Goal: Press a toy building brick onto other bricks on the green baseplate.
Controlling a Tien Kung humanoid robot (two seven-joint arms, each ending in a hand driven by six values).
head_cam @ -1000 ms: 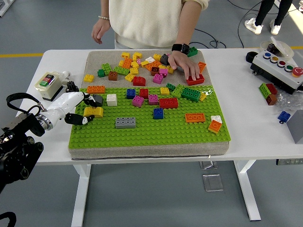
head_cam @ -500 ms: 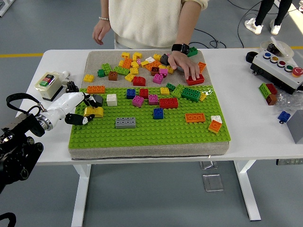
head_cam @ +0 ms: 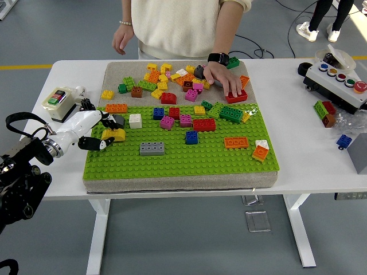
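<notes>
A yellow brick [head_cam: 114, 134] sits at the left side of the green baseplate [head_cam: 172, 163], and my left hand [head_cam: 103, 133] is shut on it, with black fingertips around it. A dark grey brick [head_cam: 118, 120] lies just behind the hand. Nearby on the plate stand a white brick [head_cam: 135, 121], a grey brick [head_cam: 152, 149], an orange brick [head_cam: 116, 107] and a blue brick [head_cam: 191, 137]. My right hand is out of view.
A person stands at the far side, one hand [head_cam: 225, 78] resting on a red brick [head_cam: 236, 96] by the loose brick pile [head_cam: 166, 80]. A small button box [head_cam: 57, 101] sits at the left, a control box [head_cam: 338, 83] at the right.
My left hand and the yellow brick have shifted very slightly; nothing else has moved.
</notes>
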